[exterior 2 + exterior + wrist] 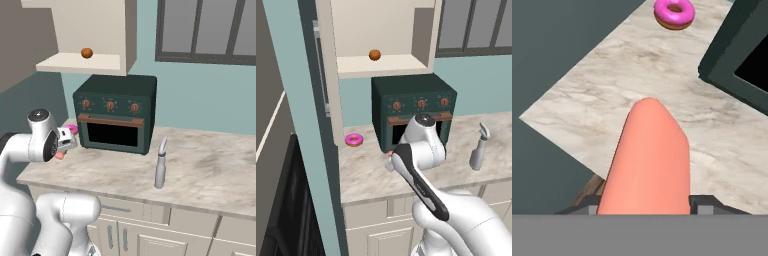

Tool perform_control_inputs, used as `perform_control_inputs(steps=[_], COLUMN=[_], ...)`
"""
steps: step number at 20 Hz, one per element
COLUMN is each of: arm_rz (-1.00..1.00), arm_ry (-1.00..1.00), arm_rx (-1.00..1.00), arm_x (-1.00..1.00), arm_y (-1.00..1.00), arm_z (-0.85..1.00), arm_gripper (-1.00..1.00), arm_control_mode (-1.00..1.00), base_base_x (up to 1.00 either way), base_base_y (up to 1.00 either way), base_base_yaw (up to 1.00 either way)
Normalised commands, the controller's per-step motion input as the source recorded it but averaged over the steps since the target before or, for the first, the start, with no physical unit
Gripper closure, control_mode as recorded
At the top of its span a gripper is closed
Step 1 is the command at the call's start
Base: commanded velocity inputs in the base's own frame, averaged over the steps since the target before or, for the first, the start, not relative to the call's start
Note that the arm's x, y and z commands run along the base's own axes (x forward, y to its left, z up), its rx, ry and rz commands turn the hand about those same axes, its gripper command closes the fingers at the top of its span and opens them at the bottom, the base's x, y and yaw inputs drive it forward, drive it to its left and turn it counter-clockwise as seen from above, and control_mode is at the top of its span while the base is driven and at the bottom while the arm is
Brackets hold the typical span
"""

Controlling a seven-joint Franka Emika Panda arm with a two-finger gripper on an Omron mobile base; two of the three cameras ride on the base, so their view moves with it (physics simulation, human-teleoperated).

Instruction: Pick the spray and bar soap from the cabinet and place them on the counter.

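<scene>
Salmon-pink bar soap (647, 160) is sitting clamped between the two fingertips of the gripper (643, 202), sticking out lengthwise ahead of the hand, so the pincer is closed on it across its narrow sides. Hand view is looking down past the soap at the beige marbled counter (612, 85), soap hanging above it, not yet touching as far as I can judge. Right base view is showing the gripper (64, 146) low by the counter's left end, a sliver of pink soap (60, 155) peeking out under the wrist; left base view is mostly hiding it behind the arm.

Spray (160, 164) is standing upright on the counter, well to the right of the dark-green oven (116, 114), apart from it, so that half looks done. Cabinet (378, 35) is hanging open above the oven, its shelf carrying an orange-brown ball (374, 54).

Pink donut (673, 13) is lying on the counter ahead of the soap, near the oven's left corner; it is the thing to avoid when setting down.

Judgement: the arm is in the placing step for the second item, soap carried end-first so it can be lowered flat onto bare stone between the counter edge and the donut. Next move needs a short descent, then release.
</scene>
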Motion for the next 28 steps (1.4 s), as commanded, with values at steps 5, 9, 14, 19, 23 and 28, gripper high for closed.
perform_control_inputs(steps=[5,9,14,19,23,28], arm_rz=[0.00,0.00,0.00,0.00,0.00,0.00], arm_ry=[0.00,0.00,0.00,0.00,0.00,0.04], arm_rx=[-0.03,-0.01,0.00,0.00,0.00,0.00], arm_x=[0.06,0.10,0.24,0.36,0.37,0.36], arm_y=[0.08,0.04,0.00,0.00,0.00,0.00], arm_z=[-0.30,-0.22,-0.17,-0.17,-0.13,-0.16], arm_gripper=[1.00,1.00,1.00,1.00,1.00,1.00], arm_control_mode=[-1.00,-1.00,-1.00,-1.00,-1.00,-1.00], base_base_x=[0.00,0.00,0.00,0.00,0.00,0.00], base_base_y=[0.00,0.00,0.00,0.00,0.00,0.00], base_base_yaw=[0.00,0.00,0.00,0.00,0.00,0.00])
